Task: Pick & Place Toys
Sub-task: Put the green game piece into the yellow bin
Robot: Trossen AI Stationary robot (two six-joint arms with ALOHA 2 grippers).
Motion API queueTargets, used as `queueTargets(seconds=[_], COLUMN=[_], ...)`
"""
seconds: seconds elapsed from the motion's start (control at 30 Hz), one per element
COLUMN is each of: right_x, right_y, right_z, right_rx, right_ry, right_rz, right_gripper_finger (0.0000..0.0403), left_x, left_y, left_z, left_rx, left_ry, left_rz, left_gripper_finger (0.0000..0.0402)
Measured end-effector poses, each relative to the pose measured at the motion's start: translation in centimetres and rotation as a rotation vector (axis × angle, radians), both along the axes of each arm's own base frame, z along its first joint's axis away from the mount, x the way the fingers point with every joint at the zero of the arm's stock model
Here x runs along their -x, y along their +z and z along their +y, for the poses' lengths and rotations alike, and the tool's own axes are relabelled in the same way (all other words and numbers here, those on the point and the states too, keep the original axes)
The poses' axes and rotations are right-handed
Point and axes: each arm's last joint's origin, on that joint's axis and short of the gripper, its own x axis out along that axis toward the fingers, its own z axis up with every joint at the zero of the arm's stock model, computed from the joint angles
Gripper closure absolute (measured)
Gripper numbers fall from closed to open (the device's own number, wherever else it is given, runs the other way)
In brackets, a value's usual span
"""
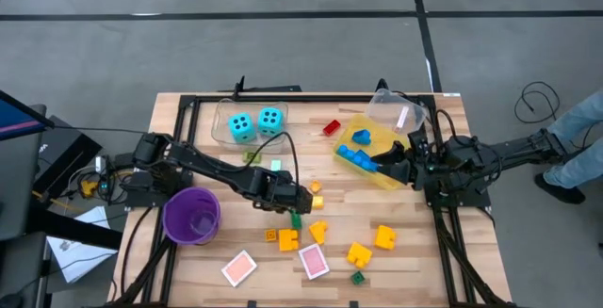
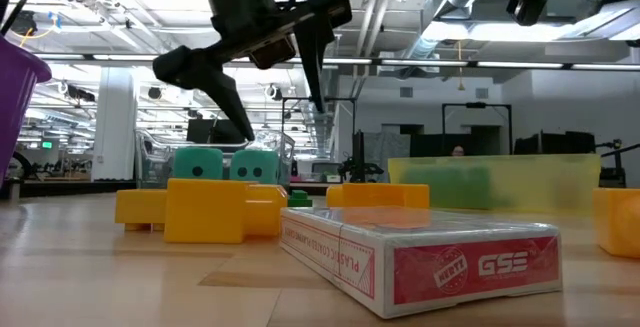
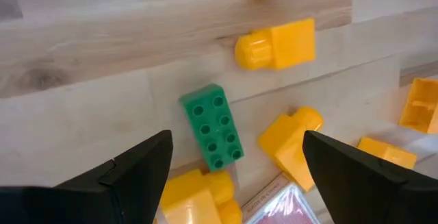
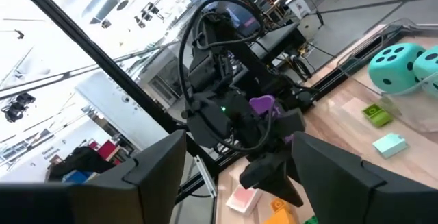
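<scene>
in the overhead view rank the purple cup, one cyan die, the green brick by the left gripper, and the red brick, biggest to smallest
1. Purple cup, clearly the largest.
2. Cyan die.
3 and 4. Red brick and green brick: both tiny and look about alike, and the left gripper partly crowds the green one, so I won't rank them.

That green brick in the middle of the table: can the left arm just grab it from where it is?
Probably yes. The left gripper hangs open right above the green brick, which lies flat between the fingers' line. Yellow bricks lie close around it but none covers it.
</scene>
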Motion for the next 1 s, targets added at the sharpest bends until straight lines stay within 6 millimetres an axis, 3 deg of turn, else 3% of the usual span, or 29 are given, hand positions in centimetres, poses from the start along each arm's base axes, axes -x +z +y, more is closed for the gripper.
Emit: queueTargets(seconds=[0.13, 0.4, 0.8, 1.0], right_x=[0.0, 0.0, 0.0, 0.0], right_y=[0.0, -0.1, -0.2, -0.3], right_z=[0.0, 0.0, 0.0, 0.0], right_rx=[0.003, 0.02, 0.023, 0.024], right_ry=[0.0, 0.0, 0.012, 0.013], right_rz=[0.0, 0.008, 0.02, 0.025], right_gripper_finger=[0.0143, 0.0143, 0.0143, 0.0143], left_x=[-0.2, -1.6, -2.3, -2.4], left_y=[-0.6, -4.0, -5.9, -6.6], left_z=[0.0, -0.7, -0.6, -0.7], left_rx=[0.018, 0.107, 0.093, 0.093], left_ry=[0.006, -0.032, -0.014, -0.005], left_rz=[0.02, 0.085, 0.122, 0.139], left_gripper_finger=[0.0078, 0.0078, 0.0079, 0.0109])
